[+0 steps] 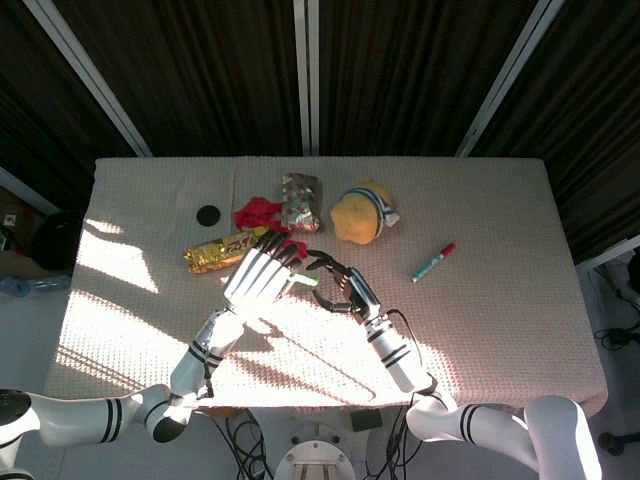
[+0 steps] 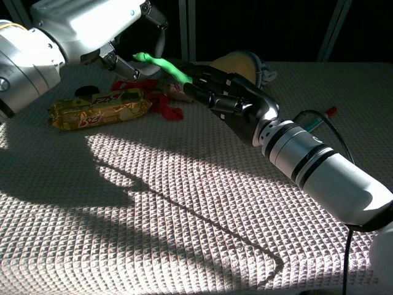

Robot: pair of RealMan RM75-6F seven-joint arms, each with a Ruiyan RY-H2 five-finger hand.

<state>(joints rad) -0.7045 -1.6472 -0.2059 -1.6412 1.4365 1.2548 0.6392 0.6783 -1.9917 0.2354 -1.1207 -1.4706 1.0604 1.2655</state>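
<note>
My left hand (image 1: 260,276) is raised over the table and holds a green pen (image 2: 162,64) between thumb and fingers. The pen's free end (image 1: 305,280) points to the right. My right hand (image 1: 340,287) has come up to that end. Its fingers (image 2: 215,91) and thumb stand apart on either side of the tip. I cannot tell whether they touch the pen. Right under the hands lie a gold snack bar (image 1: 216,251) and a red crumpled thing (image 1: 257,212).
Along the back lie a black disc (image 1: 208,214), a silver foil packet (image 1: 300,201) and a yellow plush toy (image 1: 362,213). A red and green marker (image 1: 432,262) lies to the right. Strong sunlight and shadows cross the woven tablecloth (image 1: 500,330).
</note>
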